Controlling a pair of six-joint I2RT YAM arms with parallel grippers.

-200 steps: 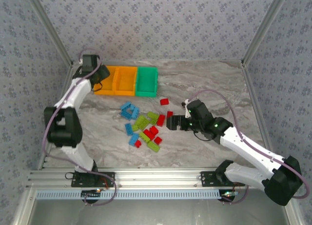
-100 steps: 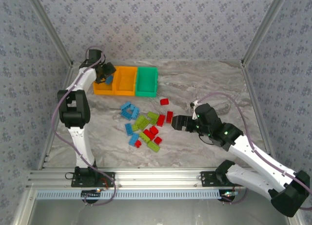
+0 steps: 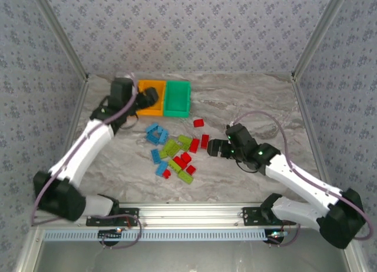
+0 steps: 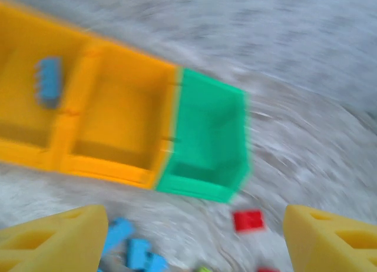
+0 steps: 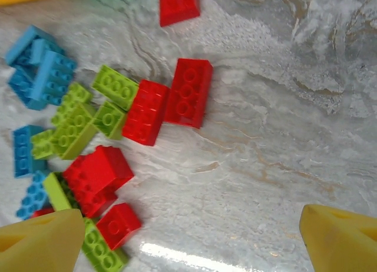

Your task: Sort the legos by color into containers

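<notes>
left gripper (image 3: 148,97) hangs over the bins (image 4: 118,166), jaws wide, empty; a blue brick (image 4: 48,80) lies in the leftmost. right gripper (image 3: 213,147), wide and empty too, sits nearer the pile (image 3: 174,151): a red brick (image 5: 188,92) just ahead, long axis square to the closing line.

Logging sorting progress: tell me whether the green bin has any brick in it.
No, the green bin shows bare floor and walls inside.

Left gripper (image 3: 148,97) is positioned over the orange bins of the containers (image 3: 178,114), while right gripper (image 3: 211,147) is well above the table, just beside red bricks at the edge of the legos (image 3: 171,147) scattered mid-table (image 3: 253,95).
</notes>
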